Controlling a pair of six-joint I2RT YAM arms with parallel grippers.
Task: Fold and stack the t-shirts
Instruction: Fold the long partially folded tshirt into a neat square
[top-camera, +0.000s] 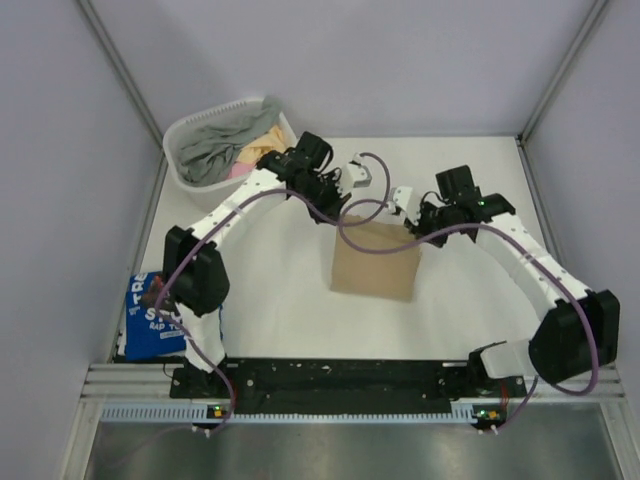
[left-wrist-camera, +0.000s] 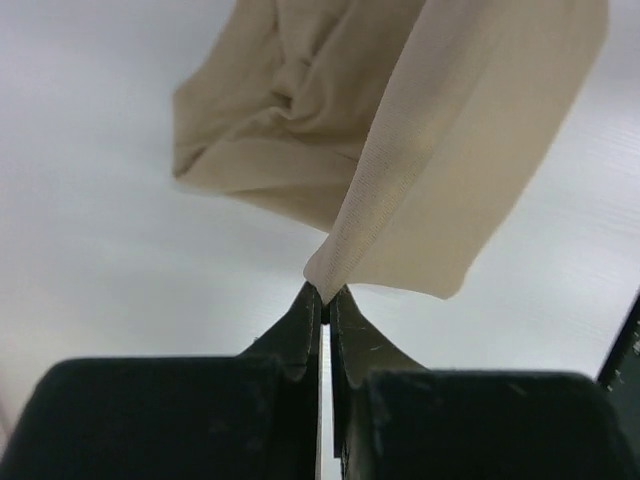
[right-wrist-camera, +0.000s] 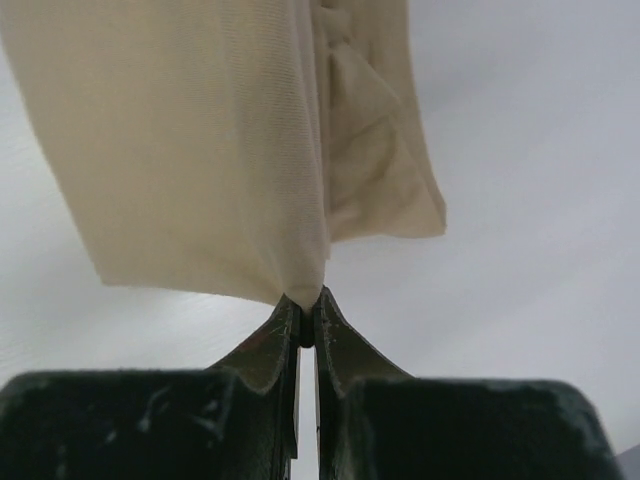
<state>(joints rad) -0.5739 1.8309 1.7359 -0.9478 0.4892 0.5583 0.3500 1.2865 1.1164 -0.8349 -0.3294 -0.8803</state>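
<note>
The plain tan cloth t-shirt (top-camera: 376, 262) lies near the middle of the white table (top-camera: 280, 310), already reduced to a rough rectangle. I have it by its far edge, one corner in each hand. My left gripper (left-wrist-camera: 326, 292) is closed down to a sliver on a thin fold of the tan cloth, and my right gripper (right-wrist-camera: 303, 300) pinches the other corner just as tightly. From both wrists the fabric looks lifted off the surface at the pinch.

I judge this to be mid-fold. Next, both corners need to travel together away from me and down, level and evenly spaced, so the held edge lands at the far side.

Both arms reach forward from their bases and bend inward, wrists close together over the shirt's far side.

The royal blue t-shirt with white lettering (top-camera: 150, 318) sits by my left base, well apart. A white slotted plastic basket (top-camera: 190, 128) holding grey cloth stands at the far left corner.
</note>
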